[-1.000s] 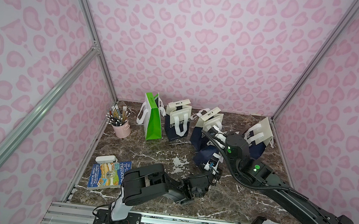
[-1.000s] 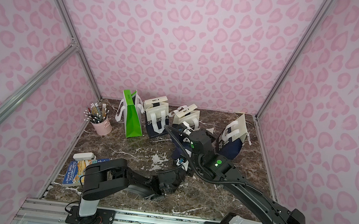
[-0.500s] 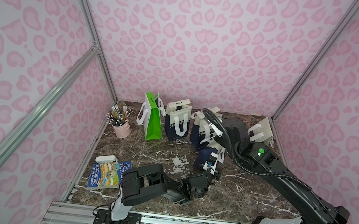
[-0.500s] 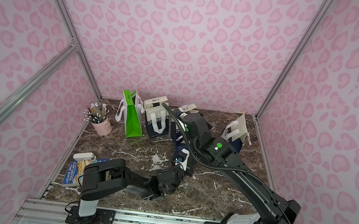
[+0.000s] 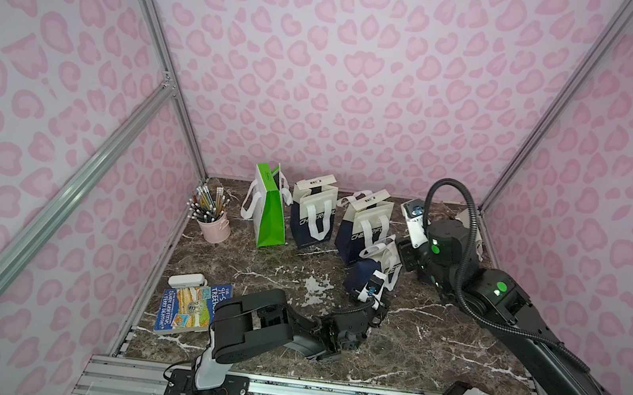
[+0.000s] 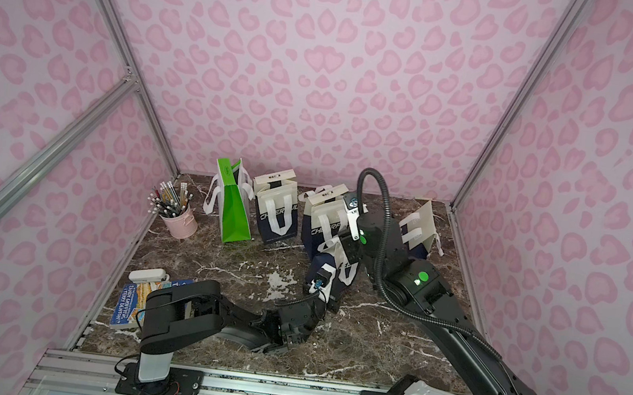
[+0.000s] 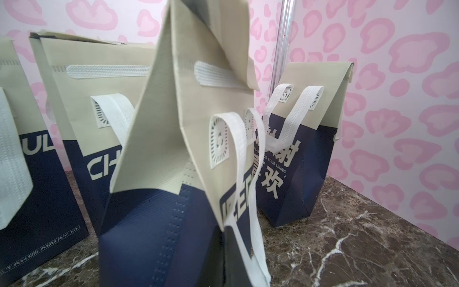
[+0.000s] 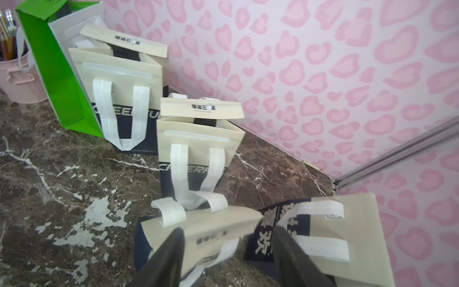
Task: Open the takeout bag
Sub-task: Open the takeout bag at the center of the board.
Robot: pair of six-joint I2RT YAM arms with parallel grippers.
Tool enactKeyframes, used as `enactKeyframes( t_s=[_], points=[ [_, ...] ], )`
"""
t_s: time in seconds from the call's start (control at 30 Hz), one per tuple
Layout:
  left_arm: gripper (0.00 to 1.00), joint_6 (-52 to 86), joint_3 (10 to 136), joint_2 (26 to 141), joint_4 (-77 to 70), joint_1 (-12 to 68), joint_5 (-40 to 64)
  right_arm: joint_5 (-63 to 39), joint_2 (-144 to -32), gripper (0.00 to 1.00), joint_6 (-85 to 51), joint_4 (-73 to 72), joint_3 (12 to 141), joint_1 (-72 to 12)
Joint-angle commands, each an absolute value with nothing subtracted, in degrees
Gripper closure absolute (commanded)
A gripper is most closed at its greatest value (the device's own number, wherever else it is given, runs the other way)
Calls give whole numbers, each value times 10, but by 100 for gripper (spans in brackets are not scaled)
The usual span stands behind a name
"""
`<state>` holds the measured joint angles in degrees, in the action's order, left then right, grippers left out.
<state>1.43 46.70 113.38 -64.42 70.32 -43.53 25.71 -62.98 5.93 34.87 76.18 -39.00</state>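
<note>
Two top views: takeout bag (image 5: 374, 266) standing on the marble table (image 5: 295, 279), right of centre, just in front of a row of bags (image 5: 314, 215). Left gripper (image 5: 375, 304) about halfway up the bag's side, jaws pressed together; fabric between them or not, cannot tell. Right gripper (image 5: 402, 255) beside the bag's top edge.

Left wrist view: beige flap (image 7: 198, 62) pointing up, white handle (image 7: 238, 174) hanging down the front.

Right wrist view: jaws spread, one dark finger (image 8: 169, 256) on either side of the flap.

navy-and-beige takeout bag (image 7: 183, 161), green bag (image 5: 272, 221), pink leopard-print walls (image 5: 344, 65)
</note>
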Motion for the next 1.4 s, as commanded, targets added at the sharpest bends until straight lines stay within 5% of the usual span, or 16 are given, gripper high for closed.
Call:
enactKeyframes(
  t_s=[0.0,0.23,0.4,0.47,0.5,0.93,1.37],
  points=[
    [95,11,472,1132,-624,703,-432,262,-592,38,65,316,723,-369],
    [95,10,472,1129,-620,703,-426,264,-537,29,172,280,627,-320],
    [95,3,472,1126,-619,703,-426,170,-485,24,209,241,552,-322],
    [95,2,474,1126,-618,703,-425,132,-466,2,209,220,527,-327],
    [95,1,475,1128,-617,703,-425,128,-464,0,207,215,519,-333],
    [95,-3,475,1127,-609,703,-423,256,-468,9,256,56,458,-416],
    [95,-9,478,1129,-604,703,-423,237,-492,14,272,23,444,-416]
  ],
)
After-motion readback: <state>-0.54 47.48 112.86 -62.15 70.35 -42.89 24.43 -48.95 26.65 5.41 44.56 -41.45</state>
